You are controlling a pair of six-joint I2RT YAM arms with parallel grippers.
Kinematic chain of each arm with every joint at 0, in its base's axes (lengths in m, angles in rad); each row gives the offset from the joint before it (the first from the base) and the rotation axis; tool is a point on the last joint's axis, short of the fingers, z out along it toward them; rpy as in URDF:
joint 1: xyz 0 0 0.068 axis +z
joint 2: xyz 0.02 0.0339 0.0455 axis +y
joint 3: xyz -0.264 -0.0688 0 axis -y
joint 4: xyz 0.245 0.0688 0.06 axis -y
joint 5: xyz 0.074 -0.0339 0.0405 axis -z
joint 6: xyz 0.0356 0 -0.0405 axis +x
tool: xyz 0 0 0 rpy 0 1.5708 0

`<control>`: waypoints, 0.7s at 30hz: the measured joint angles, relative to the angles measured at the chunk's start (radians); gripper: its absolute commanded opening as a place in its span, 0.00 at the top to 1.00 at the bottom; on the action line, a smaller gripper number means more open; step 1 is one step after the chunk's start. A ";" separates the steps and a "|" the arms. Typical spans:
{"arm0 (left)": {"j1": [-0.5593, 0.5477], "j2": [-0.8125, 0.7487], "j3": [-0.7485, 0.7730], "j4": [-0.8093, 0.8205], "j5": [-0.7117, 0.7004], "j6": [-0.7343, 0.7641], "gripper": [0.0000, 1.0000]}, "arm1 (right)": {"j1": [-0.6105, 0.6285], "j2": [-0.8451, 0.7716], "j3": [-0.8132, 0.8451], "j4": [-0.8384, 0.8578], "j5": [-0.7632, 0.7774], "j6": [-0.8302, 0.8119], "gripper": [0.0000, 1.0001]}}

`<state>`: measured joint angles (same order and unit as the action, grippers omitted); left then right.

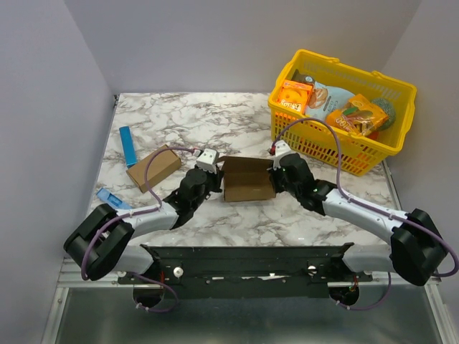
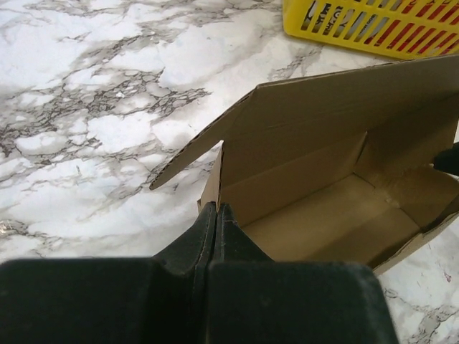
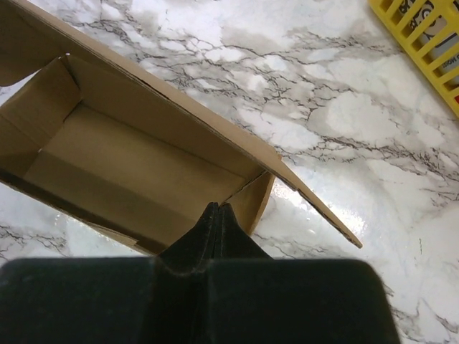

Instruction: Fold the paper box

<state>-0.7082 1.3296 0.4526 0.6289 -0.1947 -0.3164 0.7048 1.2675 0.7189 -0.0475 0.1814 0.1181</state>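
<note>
Box (image 1: 247,179) sits open-topped at frame centre on the marble counter (image 1: 215,122), between both arms. Left wrist: left fingers (image 2: 204,233), lower centre, pinch its end wall. Right wrist: right fingers (image 3: 206,233) are shut at the opposite end.

A white-and-grey marbled counter (image 1: 237,222) carries a yellow plastic basket (image 1: 337,152) at its far right corner. In the basket are an orange snack box (image 1: 292,97), a pale blue packet (image 1: 324,97) and an orange-green packet (image 1: 358,115). Toward the left edge lies a small brown carton (image 1: 153,168), tilted. A blue strip (image 1: 128,146) lies just beyond it, and a second blue piece (image 1: 111,197) lies nearer the near left corner.
</note>
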 measured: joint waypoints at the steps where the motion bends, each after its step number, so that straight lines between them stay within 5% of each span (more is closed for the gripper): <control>1: -0.010 0.005 0.000 -0.001 -0.018 -0.014 1.00 | 0.005 -0.001 -0.007 0.004 0.009 0.002 0.99; 21: -0.060 -0.037 0.053 -0.089 -0.092 -0.057 1.00 | 0.077 -0.137 -0.083 0.023 0.137 0.021 0.99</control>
<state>-0.7681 1.2930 0.5060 0.5404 -0.2871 -0.3737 0.7818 1.1305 0.6361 -0.0250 0.3183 0.1387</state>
